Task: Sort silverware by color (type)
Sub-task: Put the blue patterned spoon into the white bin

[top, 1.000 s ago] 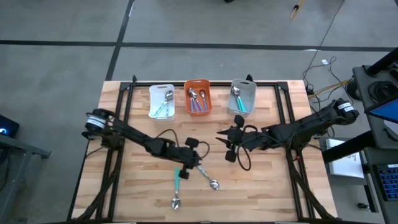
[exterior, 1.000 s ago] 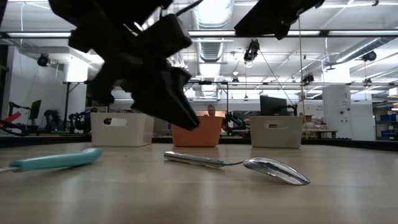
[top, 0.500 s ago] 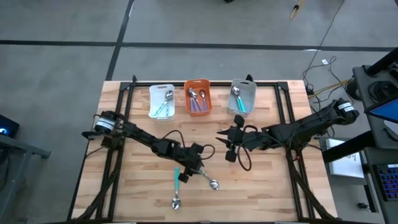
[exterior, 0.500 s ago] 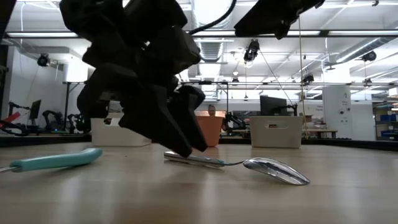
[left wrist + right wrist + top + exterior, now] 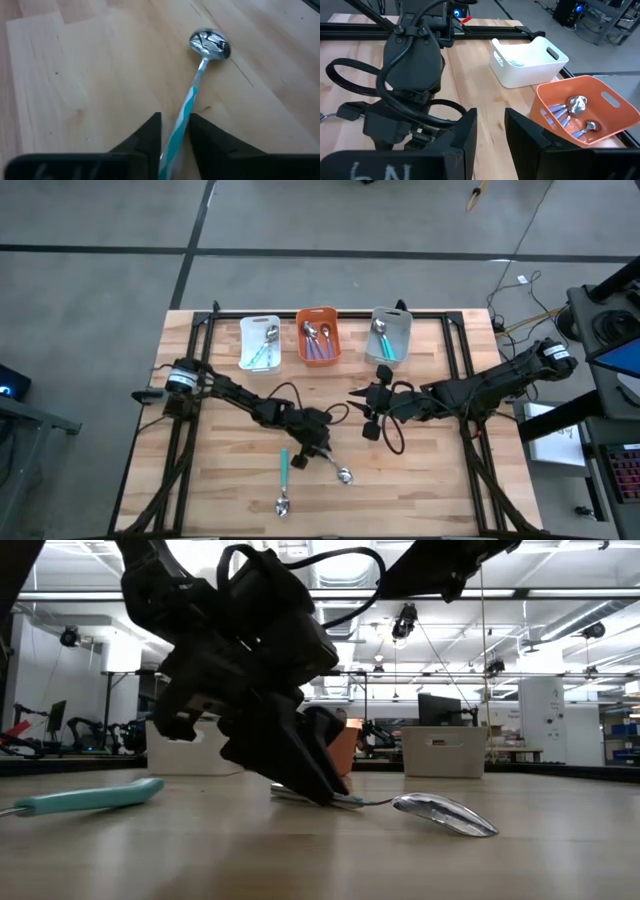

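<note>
A spoon with a pale, teal-and-white striped handle (image 5: 194, 95) lies flat on the table, its bowl (image 5: 210, 43) pointing away from my left gripper (image 5: 175, 131). That gripper is open by a narrow gap, down at the table, with one finger on each side of the handle's free end (image 5: 345, 802). A teal-handled spoon (image 5: 285, 472) lies flat just to the left. My right gripper (image 5: 362, 412) waits above the table's middle right, narrowly open and holding nothing. My left gripper comes slanting down from above, its fingers (image 5: 150, 137) lying along the striped handle (image 5: 181, 125), one on each side. The handle runs slantwise through the gap. Whether the fingers touch it I cannot tell. The spoon lies flat on the table.
Three bins stand along the far edge: white (image 5: 260, 330) with pale spoons, orange (image 5: 318, 320) with purple ones, grey (image 5: 392, 320) with teal ones. Black frame rails (image 5: 200, 340) border the table. Bare wood shows at the near right.
My left gripper has moved toward the table's right and near edges and come down from above the table onto the striped spoon's handle end. Neither spoon has moved.
</note>
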### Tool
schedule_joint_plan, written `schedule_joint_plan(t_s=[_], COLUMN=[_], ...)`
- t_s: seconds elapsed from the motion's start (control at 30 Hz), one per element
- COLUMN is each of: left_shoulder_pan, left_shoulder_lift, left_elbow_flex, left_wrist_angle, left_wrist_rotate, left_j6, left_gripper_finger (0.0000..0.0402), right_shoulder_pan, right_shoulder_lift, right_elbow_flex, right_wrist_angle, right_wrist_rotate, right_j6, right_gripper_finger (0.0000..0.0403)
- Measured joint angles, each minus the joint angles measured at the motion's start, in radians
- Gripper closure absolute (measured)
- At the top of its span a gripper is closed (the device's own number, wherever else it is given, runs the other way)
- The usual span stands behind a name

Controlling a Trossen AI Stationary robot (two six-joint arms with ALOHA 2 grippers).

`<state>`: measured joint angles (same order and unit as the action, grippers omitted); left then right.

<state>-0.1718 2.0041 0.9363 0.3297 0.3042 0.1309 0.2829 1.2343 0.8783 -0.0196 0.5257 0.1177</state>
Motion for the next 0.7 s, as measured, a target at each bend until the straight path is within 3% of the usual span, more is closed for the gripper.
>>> schedule_joint_plan(t_s=[0.17, 0.7], left_shoulder_pan=[0.001, 0.030], left_shoulder_lift=[0.000, -0.101], left_elbow_flex=[-0.001, -0.085], left_wrist_angle=[0.000, 0.170], left_wrist_rotate=[0.002, 0.045], left_j6=[-0.012, 0.008], left_gripper_finger=[0.0389, 0.0399], right_shoulder_pan=[0.000, 0.000], right_shoulder_lift=[0.000, -0.001], right_elbow_flex=[0.000, 0.000], right_wrist_angle=[-0.001, 0.002], right_wrist_rotate=[0.000, 0.000], right_j6=[0.000, -0.014], right_gripper_finger=[0.0312, 0.0312])
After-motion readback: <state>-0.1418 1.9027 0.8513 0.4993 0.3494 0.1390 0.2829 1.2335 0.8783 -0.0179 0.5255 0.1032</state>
